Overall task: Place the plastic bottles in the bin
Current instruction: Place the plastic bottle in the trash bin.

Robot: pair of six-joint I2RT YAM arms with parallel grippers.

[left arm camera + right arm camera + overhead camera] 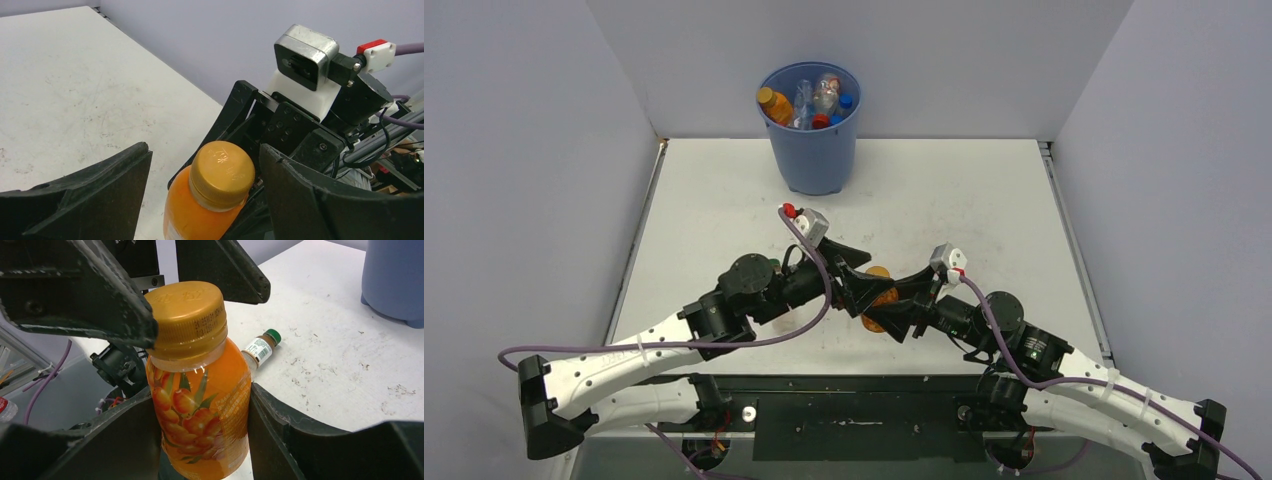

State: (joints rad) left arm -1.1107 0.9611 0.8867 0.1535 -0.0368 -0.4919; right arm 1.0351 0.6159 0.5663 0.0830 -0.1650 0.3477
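Right end effector clamps the orange bottle mid-body by the near edge of the surface, left end effector apart around its cap; likely empty, light, stiff, slick.

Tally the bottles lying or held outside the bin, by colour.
Orange bottle, gold cap, gripped by the right gripper: 1
Brown bottle, green cap, lying on the table: 1
Total outside the blue bin: 2
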